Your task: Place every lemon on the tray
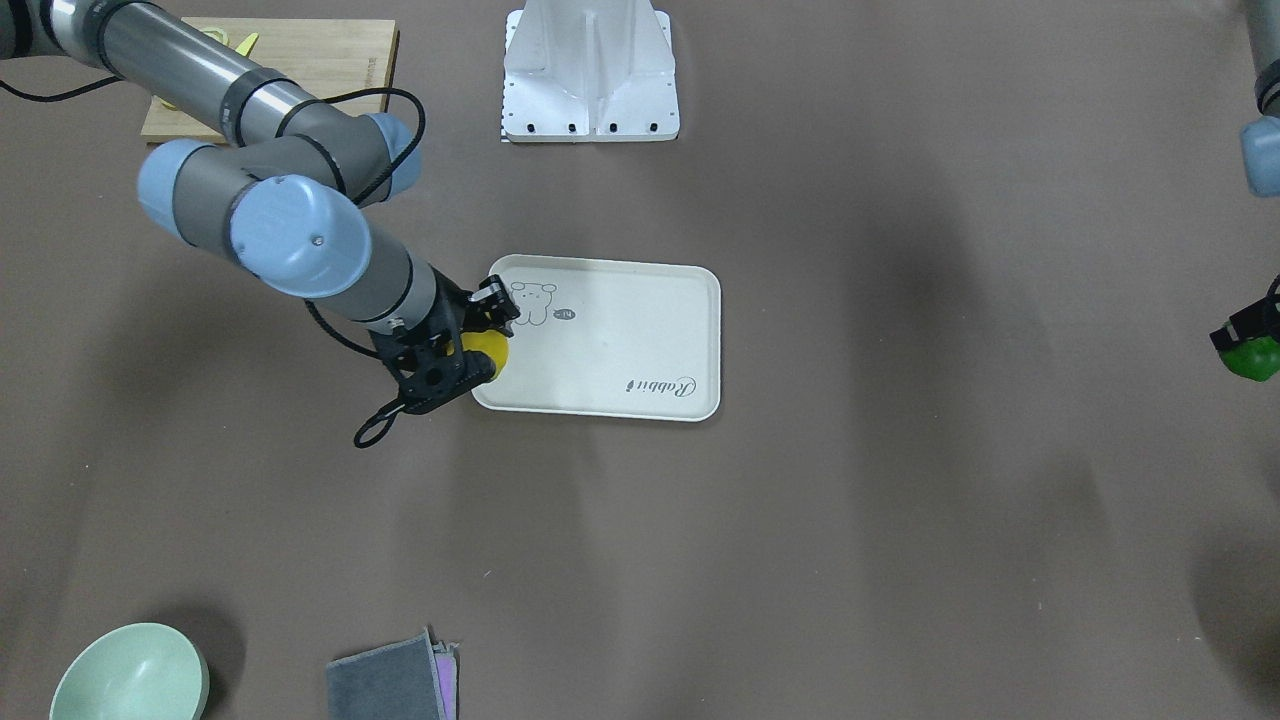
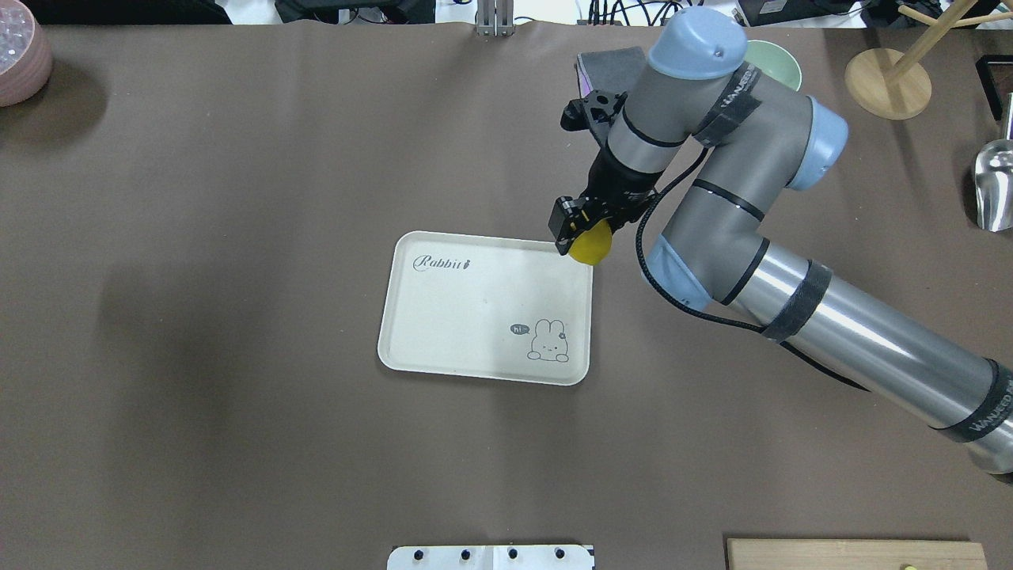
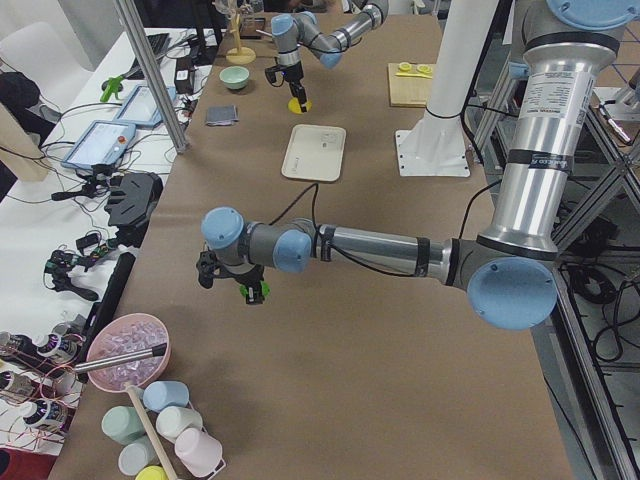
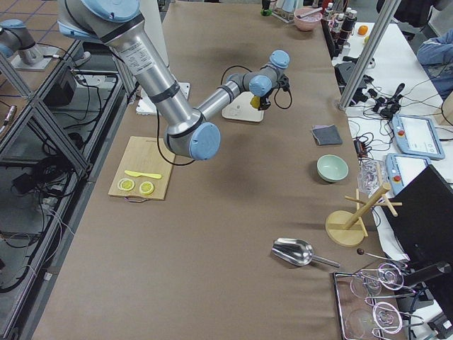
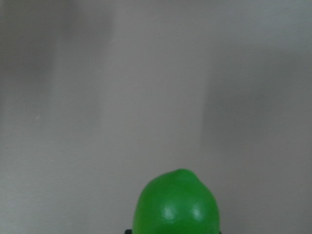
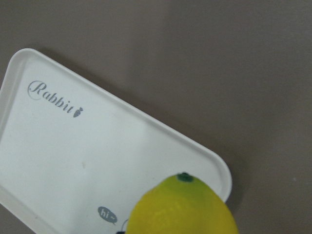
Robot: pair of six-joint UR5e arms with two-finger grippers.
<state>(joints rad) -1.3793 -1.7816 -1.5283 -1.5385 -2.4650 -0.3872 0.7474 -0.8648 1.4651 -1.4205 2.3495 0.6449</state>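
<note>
right gripper (image 1: 480, 344): clamps yellow lemon (image 1: 490, 352) at tray (image 1: 620, 345) corner; left gripper (image 1: 1247, 348): clamps green lemon (image 1: 1256, 363)

The right gripper (image 4: 259, 98) grips the yellow lemon (image 4: 255, 103) at the right rim of the far tray (image 4: 239, 114). A green bowl (image 4: 332, 168) sits nearer, further right.

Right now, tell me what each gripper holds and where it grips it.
The right gripper clamps the yellow lemon across its sides. The left gripper holds the green lemon, tip protruding; its contact points are hidden.
</note>
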